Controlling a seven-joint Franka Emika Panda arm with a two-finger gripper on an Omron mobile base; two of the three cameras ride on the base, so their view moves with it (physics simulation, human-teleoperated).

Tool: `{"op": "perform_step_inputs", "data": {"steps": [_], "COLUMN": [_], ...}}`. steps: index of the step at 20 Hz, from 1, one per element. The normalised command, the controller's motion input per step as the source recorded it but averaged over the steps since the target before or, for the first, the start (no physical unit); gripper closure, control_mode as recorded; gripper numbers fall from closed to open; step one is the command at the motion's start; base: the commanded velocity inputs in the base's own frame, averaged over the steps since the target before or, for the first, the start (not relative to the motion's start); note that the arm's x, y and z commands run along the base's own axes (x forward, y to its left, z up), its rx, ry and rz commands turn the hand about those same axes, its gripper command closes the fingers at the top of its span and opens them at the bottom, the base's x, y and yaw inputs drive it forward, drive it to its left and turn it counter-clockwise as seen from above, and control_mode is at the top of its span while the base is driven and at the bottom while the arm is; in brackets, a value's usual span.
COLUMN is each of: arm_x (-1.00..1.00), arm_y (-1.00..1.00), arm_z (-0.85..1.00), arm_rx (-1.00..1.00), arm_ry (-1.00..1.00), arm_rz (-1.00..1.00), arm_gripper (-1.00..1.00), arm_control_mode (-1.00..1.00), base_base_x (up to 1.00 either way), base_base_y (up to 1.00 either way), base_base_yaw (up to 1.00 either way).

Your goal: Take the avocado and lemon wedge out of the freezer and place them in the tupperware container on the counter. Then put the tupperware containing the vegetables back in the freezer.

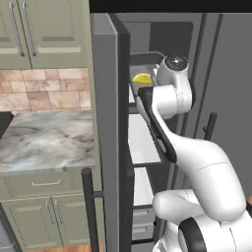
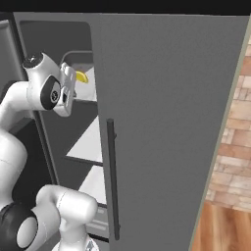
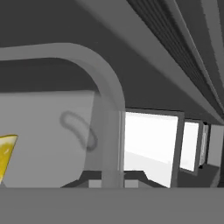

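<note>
The dark-grey tupperware container [image 1: 145, 60] sits high inside the open freezer [image 1: 143, 142], on its top white shelf. The yellow lemon wedge [image 1: 142, 78] lies in it, also seen as lemon wedge [image 2: 81, 77] and lemon wedge [image 3: 5, 153]. The avocado is hidden. In the hand view the tupperware container's rounded rim [image 3: 103, 83] curves down between my fingertips, and my gripper [image 3: 113, 181] is shut on that wall. The hand [image 2: 67, 90] reaches into the compartment from the front.
The marbled counter [image 1: 44, 140] lies left of the freezer, above olive cabinets [image 1: 47, 216]. One freezer door [image 1: 107, 123] with a dark bar handle [image 1: 88, 206] stands open on the left. The other grey door [image 2: 166, 122] with its handle [image 2: 112, 176] crowds the right side.
</note>
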Motion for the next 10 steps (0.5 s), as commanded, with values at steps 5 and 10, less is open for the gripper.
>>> {"op": "perform_step_inputs", "data": {"steps": [5,10], "arm_x": [0.44,0.53], "arm_y": [0.00,0.00], "arm_z": [-0.17,-0.05], "arm_rx": [0.00,0.00], "arm_ry": [-0.03,-0.02], "arm_rz": [0.00,0.00], "arm_gripper": [1.00,1.00], "arm_control_mode": [-1.00,-1.00], "base_base_x": [0.00,0.00], "base_base_y": [0.00,0.00], "base_base_yaw": [0.00,0.00]}}
